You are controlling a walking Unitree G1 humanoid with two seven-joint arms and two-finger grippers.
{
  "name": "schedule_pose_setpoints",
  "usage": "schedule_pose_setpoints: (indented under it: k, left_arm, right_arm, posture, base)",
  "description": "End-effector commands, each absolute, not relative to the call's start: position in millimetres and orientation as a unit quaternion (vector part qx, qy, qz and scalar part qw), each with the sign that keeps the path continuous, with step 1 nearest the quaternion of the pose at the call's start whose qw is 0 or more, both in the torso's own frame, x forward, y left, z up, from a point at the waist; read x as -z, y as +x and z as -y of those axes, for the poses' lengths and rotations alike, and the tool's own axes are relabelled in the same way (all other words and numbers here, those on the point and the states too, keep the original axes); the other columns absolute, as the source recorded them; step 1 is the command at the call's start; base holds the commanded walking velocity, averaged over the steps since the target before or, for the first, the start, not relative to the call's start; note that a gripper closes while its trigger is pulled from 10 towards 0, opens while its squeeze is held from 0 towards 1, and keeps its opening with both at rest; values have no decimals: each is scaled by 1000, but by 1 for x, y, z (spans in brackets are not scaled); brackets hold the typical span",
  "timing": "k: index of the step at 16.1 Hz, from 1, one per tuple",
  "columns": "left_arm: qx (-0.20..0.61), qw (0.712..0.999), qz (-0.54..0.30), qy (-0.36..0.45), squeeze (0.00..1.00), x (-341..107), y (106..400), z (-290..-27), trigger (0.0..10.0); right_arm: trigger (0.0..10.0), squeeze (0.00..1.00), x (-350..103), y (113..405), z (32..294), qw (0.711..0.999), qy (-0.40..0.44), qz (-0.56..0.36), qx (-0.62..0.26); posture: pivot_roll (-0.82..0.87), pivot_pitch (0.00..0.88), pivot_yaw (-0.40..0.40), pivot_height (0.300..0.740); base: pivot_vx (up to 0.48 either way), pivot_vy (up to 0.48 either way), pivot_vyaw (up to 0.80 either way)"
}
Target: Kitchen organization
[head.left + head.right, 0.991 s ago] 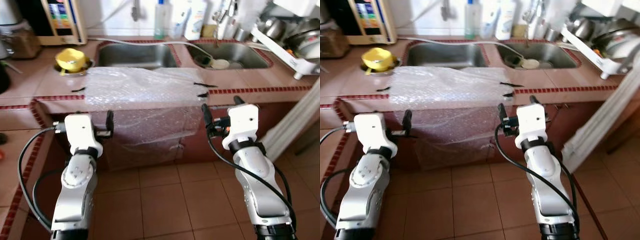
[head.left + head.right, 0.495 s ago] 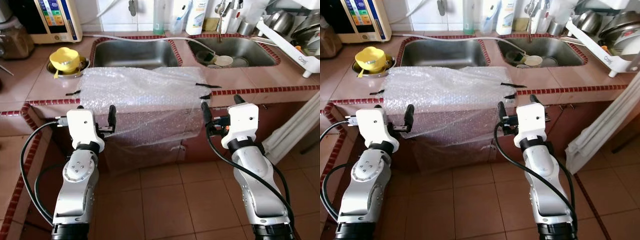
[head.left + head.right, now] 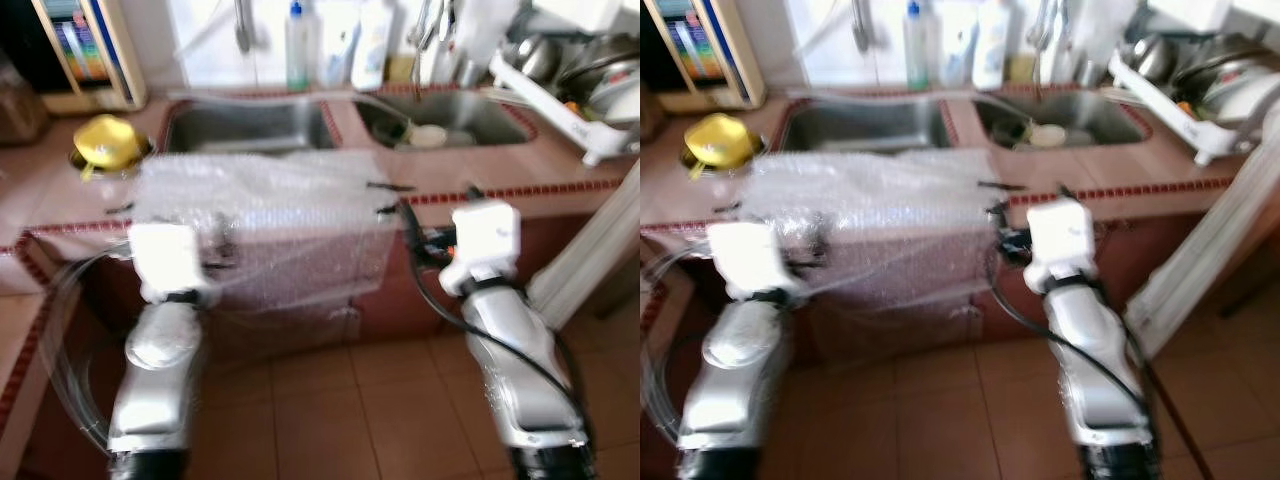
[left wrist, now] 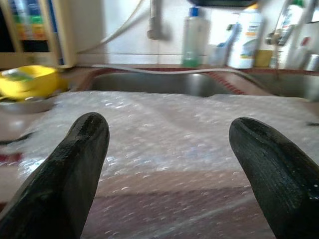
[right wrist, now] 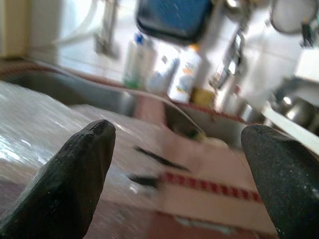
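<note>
A sheet of bubble wrap (image 3: 265, 200) lies over the tiled counter (image 3: 60, 200) in front of the left sink basin (image 3: 245, 125) and hangs down over the cabinet front, held by black tape strips. My left gripper (image 4: 169, 134) is open, level with the counter edge, pointing at the wrap's left part. My right gripper (image 5: 182, 139) is open too, just off the wrap's right edge, facing the counter's red tile border (image 5: 209, 181). Nothing is between either pair of fingers. The eye views are blurred.
A yellow bowl (image 3: 105, 140) sits on the counter at left. The right basin (image 3: 450, 110) holds a pale cup (image 3: 428, 135). Bottles (image 3: 297, 50) stand behind the sinks, and a white dish rack (image 3: 590, 90) is at far right. Brown floor tiles (image 3: 340, 420) lie below.
The whole picture has shifted and blurred, so the camera is moving. Both arms are moving too, before the counter edge, grippers still open.
</note>
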State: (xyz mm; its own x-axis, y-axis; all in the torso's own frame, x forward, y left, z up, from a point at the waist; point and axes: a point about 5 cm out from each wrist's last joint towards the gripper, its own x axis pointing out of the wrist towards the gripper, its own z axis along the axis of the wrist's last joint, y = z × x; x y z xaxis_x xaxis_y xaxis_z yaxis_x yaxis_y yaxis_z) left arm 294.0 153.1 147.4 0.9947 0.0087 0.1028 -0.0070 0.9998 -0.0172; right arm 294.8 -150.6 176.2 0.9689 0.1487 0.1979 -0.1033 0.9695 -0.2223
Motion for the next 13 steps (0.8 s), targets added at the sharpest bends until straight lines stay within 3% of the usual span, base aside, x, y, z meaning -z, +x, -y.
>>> schedule_pose_setpoints:
  k: [1, 11, 13]
  left_arm:
    - [-24, 998, 53, 1, 0, -148, 293, -168, 10000]
    - [-24, 998, 54, -6, 0, -148, 297, -160, 10000]
    - [-42, 998, 53, -3, 0, -147, 297, -163, 10000]
  right_arm:
    - [10000, 0, -183, 296, 140, 985, -99, 121, -79]
    - [10000, 0, -184, 300, 132, 982, -103, 124, -97]
    - [10000, 0, -184, 301, 131, 982, -102, 124, -97]
  posture:
    - [-72, 62, -33, 740]
    - [-67, 60, -42, 740]
    - [-64, 62, -42, 740]
  base:
    - [420, 0, 0]
    - [415, 0, 0]
    - [137, 0, 0]
